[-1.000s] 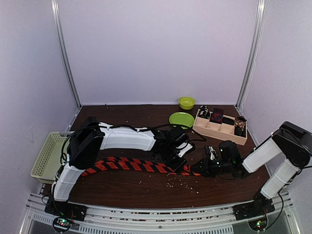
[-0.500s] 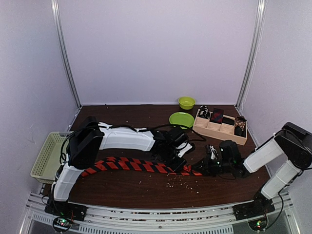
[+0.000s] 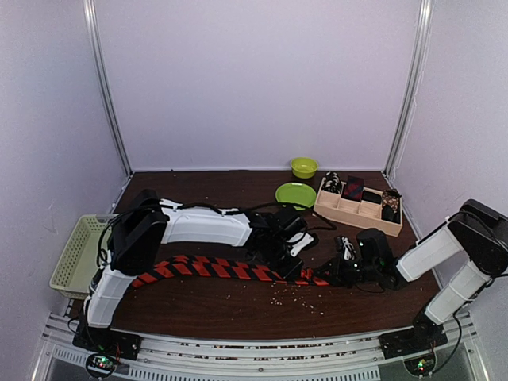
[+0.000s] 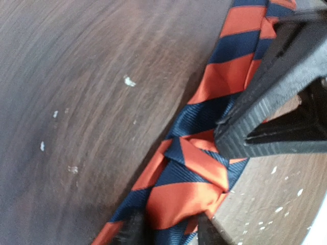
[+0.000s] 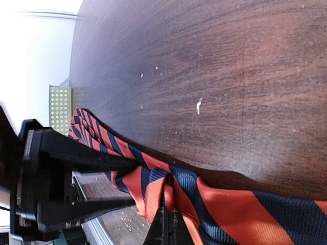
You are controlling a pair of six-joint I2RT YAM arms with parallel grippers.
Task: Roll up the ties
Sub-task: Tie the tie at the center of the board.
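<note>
Your right gripper (image 5: 166, 230) pinches a fold near the end of the orange-red striped tie (image 3: 214, 270), stretched flat across the table (image 3: 238, 311), while your left gripper (image 4: 170, 234) stands parted astride it; unsupported, that slick fold may slip free or roll crooked.

Orange-navy striped tie (image 3: 214, 270), stretched flat, end folded

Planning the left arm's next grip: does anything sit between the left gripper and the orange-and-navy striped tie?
Nothing visible does. The left gripper straddles the orange-and-navy striped fabric tie, its fingers apart on either side. The right gripper pinches a fold of the tie close beside it, crowding that spot.
</note>
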